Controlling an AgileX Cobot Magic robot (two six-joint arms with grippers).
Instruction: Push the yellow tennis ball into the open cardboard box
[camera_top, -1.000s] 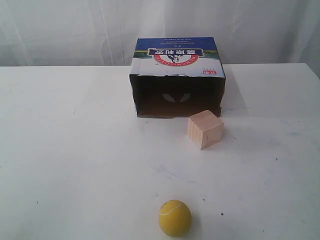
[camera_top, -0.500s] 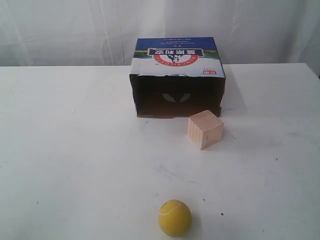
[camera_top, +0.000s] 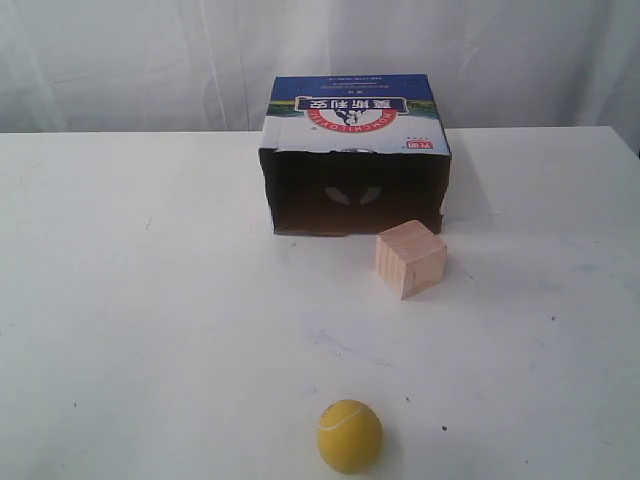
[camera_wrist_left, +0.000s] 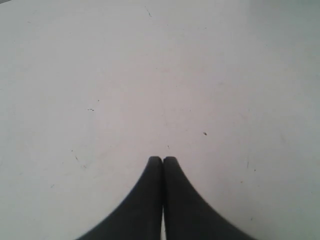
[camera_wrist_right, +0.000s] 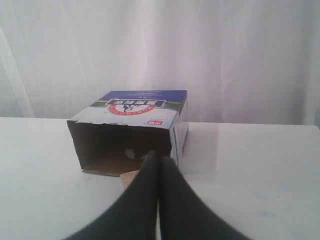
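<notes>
The yellow tennis ball (camera_top: 350, 436) rests on the white table near its front edge. Farther back lies the open cardboard box (camera_top: 356, 150), its dark mouth facing forward and its blue-and-white printed top up. The right wrist view also shows the box (camera_wrist_right: 130, 131). No arm appears in the exterior view. My left gripper (camera_wrist_left: 162, 160) is shut, empty, above bare table. My right gripper (camera_wrist_right: 159, 159) is shut, empty, pointing toward the box mouth. Neither wrist view shows the ball.
A pale wooden cube (camera_top: 410, 259) stands just in front of the box's right corner; a sliver of the cube (camera_wrist_right: 129, 179) peeks from behind my right fingers. White curtain hangs behind the table (camera_top: 140, 300).
</notes>
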